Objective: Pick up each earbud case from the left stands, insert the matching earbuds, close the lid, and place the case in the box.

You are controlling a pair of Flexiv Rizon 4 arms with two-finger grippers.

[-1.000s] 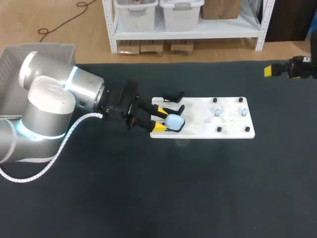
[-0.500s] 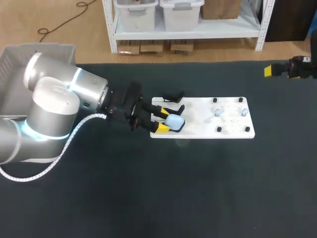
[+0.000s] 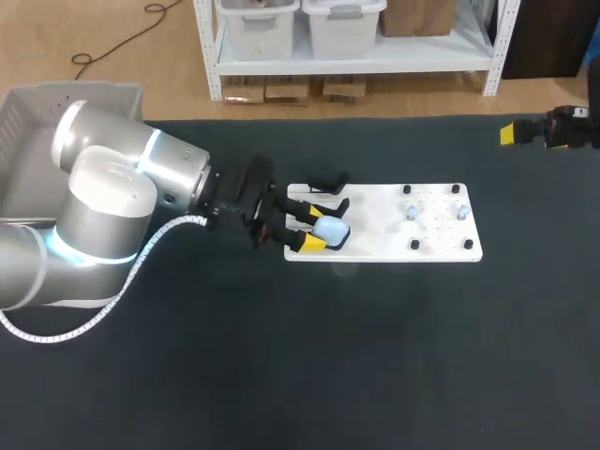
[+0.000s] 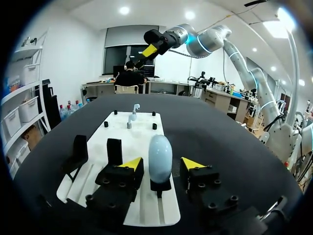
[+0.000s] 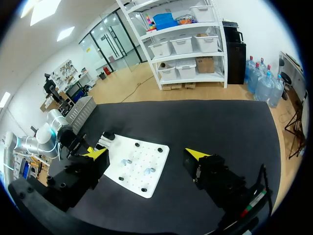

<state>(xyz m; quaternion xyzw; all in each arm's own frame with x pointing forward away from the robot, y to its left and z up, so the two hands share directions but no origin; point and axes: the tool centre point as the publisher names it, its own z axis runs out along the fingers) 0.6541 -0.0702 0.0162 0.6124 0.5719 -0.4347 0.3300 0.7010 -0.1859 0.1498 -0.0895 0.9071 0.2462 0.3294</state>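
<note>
- Black table (image 3: 375, 356) carries a white board (image 3: 375, 225) near its middle; a grey box (image 3: 75, 91) sits at the table's far left corner.
- Pale blue case (image 4: 160, 154) stands upright on a black stand (image 4: 160, 186) at the board's left end.
- Left gripper (image 3: 315, 228) is level with the case, fingers apart, one on each side of it. A gap shows on both sides, so neither finger touches.
- Two earbuds (image 3: 411, 213) stand at the board's right end, well apart from the case.
- Right gripper (image 5: 146, 153) hangs over the table's far right edge, fingers wide apart, well away from the board.
</note>
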